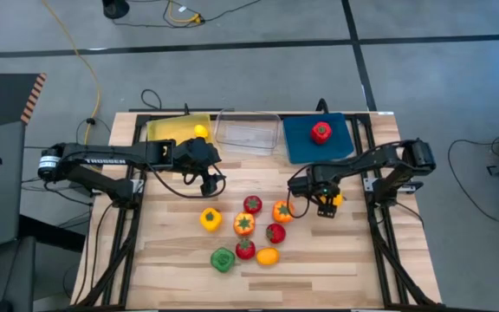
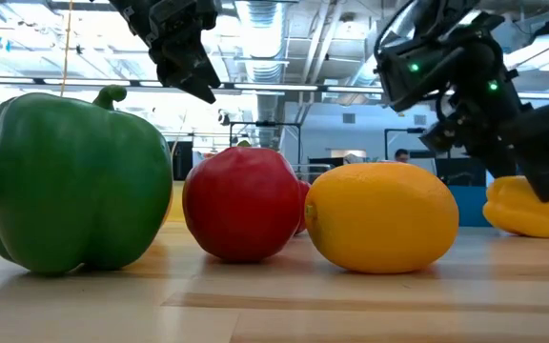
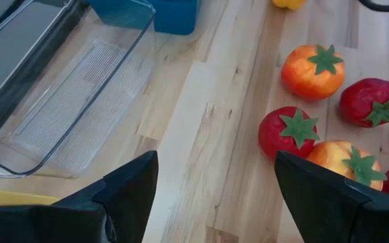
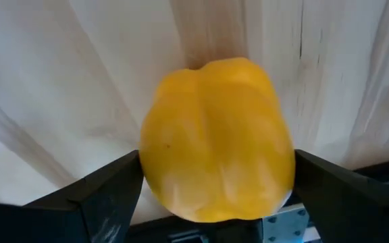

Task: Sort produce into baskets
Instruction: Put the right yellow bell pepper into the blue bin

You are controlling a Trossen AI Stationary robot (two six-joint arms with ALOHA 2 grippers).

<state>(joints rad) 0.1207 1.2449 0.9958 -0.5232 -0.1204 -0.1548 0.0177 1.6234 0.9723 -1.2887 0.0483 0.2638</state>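
A yellow pepper [image 4: 215, 135] rests on the wooden table at the right, and my right gripper [image 1: 327, 204] points down over it, open, with one finger on each side of it. My left gripper [image 3: 215, 196] hangs open above bare wood near the clear basket [image 1: 248, 132], holding nothing. The yellow basket [image 1: 167, 130] holds a lemon [image 1: 200, 131]. The blue basket [image 1: 306, 143] holds a red piece [image 1: 320, 132]. Several pieces lie in the table's middle, among them a yellow pepper [image 1: 210, 218], a green pepper [image 1: 223, 259] and an orange-yellow lemon [image 1: 268, 256].
The three baskets stand in a row along the far edge. Red and orange green-topped pieces [image 3: 296, 131] cluster between the two arms. Bare wood lies along the near edge and at the left. Cables run over the floor beyond the table.
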